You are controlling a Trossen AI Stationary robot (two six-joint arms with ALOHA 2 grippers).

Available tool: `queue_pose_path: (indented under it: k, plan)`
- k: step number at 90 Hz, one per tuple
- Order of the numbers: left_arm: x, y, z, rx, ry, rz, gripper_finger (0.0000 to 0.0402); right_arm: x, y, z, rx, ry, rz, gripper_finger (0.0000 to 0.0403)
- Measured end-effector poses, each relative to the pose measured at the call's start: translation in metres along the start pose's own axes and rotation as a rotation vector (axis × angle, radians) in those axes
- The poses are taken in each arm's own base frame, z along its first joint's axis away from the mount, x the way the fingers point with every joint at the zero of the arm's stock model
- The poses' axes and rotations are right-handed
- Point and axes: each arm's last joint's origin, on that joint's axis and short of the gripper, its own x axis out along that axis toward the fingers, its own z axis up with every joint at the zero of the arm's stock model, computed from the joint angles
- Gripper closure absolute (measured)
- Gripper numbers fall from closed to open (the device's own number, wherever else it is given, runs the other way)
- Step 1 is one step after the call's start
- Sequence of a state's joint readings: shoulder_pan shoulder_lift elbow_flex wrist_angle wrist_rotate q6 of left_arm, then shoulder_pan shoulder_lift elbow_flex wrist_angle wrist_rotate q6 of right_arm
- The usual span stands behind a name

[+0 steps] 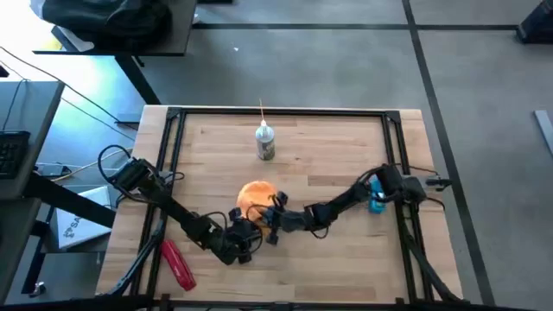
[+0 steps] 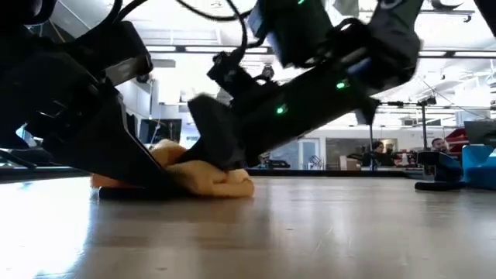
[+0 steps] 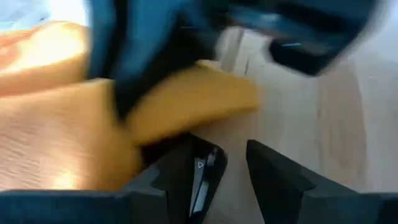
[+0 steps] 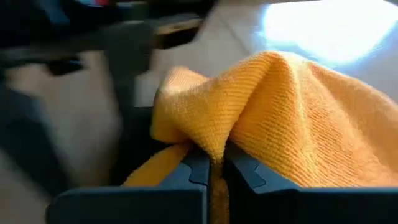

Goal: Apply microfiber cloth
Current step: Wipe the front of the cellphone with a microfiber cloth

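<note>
Cloth first: we see the microfiber cloth [image 1: 257,195] bunched in an orange-yellow heap on the wooden table [image 1: 346,259], near its middle, below the white spray bottle [image 1: 264,142] in the high view. The right gripper [image 4: 215,167] is pinched tight on a raised fold of it (the fabric peaks up between the two dark fingers and drapes to either side). The left gripper [image 3: 233,165] sits just beside the cloth with its fingers parted and a small black object between them; one finger [image 3: 186,174] is touching or nearly touching the cloth's edge. In the low view the cloth [image 2: 209,180] rests on the tabletop with both arms slanting down over it. A red tool [image 1: 177,263] lies near the left arm's side of the table.
</note>
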State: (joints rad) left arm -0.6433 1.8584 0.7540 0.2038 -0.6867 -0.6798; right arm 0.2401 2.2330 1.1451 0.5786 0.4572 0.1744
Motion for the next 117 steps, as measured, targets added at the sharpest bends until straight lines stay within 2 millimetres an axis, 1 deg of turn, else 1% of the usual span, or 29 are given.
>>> queue_pose_path:
  k: [5, 16, 20, 24, 30, 36, 47, 53, 58, 65, 72, 76, 86, 92, 97, 106, 117]
  plan:
    - [-0.001, 0.000, -0.001, -0.004, 0.000, 0.000, 0.0268, 0.006, -0.015, 0.000, -0.013, 0.018, -0.063, 0.0403]
    - [-0.002, -0.002, -0.002, -0.015, -0.001, -0.008, 0.0268, 0.015, -0.047, 0.001, -0.001, 0.046, -0.269, 0.0403]
    - [-0.003, -0.003, -0.002, -0.018, 0.004, -0.022, 0.0268, 0.016, -0.054, 0.000, 0.012, 0.054, -0.299, 0.0403]
    - [-0.003, -0.004, -0.002, -0.019, 0.005, -0.028, 0.0268, 0.016, -0.058, 0.005, 0.028, 0.041, -0.294, 0.0403]
    - [-0.003, -0.004, -0.002, -0.019, 0.005, -0.030, 0.0268, 0.013, -0.053, 0.017, 0.056, -0.014, -0.200, 0.0403]
    - [-0.004, -0.005, -0.002, -0.017, 0.002, -0.028, 0.0268, 0.011, -0.041, 0.026, 0.078, -0.079, -0.031, 0.0403]
    - [-0.004, -0.004, -0.003, -0.014, -0.001, -0.019, 0.0268, 0.002, -0.014, 0.028, 0.080, -0.109, 0.271, 0.0403]
    - [-0.004, -0.004, -0.003, -0.009, -0.001, -0.018, 0.0268, -0.003, -0.001, 0.026, 0.060, -0.102, 0.347, 0.0403]
    - [-0.004, -0.004, -0.003, 0.005, -0.002, -0.019, 0.0268, -0.006, 0.005, 0.024, 0.029, -0.088, 0.373, 0.0403]
    - [-0.004, -0.004, -0.002, 0.018, -0.004, -0.020, 0.0268, -0.004, 0.008, 0.020, -0.002, -0.075, 0.375, 0.0403]
    - [-0.004, -0.004, -0.002, 0.016, -0.005, -0.019, 0.0268, 0.007, 0.005, 0.017, -0.007, -0.064, 0.372, 0.0403]
    - [-0.004, -0.004, -0.002, 0.016, -0.007, -0.020, 0.0268, 0.015, 0.003, 0.015, -0.006, -0.053, 0.387, 0.0403]
    - [-0.004, -0.005, -0.002, 0.014, -0.015, -0.025, 0.0268, 0.039, 0.000, 0.020, -0.014, -0.056, 0.412, 0.0403]
    - [-0.003, -0.005, -0.001, 0.007, -0.017, -0.022, 0.0268, 0.053, -0.003, 0.023, -0.028, -0.017, 0.373, 0.0403]
    - [-0.003, -0.005, -0.001, 0.005, -0.019, -0.021, 0.0268, 0.060, -0.007, 0.028, -0.034, 0.033, 0.302, 0.0403]
    - [-0.003, -0.004, -0.001, -0.013, -0.019, -0.018, 0.0268, 0.063, -0.018, 0.031, -0.072, 0.095, 0.148, 0.0403]
    - [-0.003, -0.005, -0.001, -0.021, -0.021, -0.019, 0.0268, 0.051, -0.028, 0.031, -0.175, 0.145, -0.020, 0.0403]
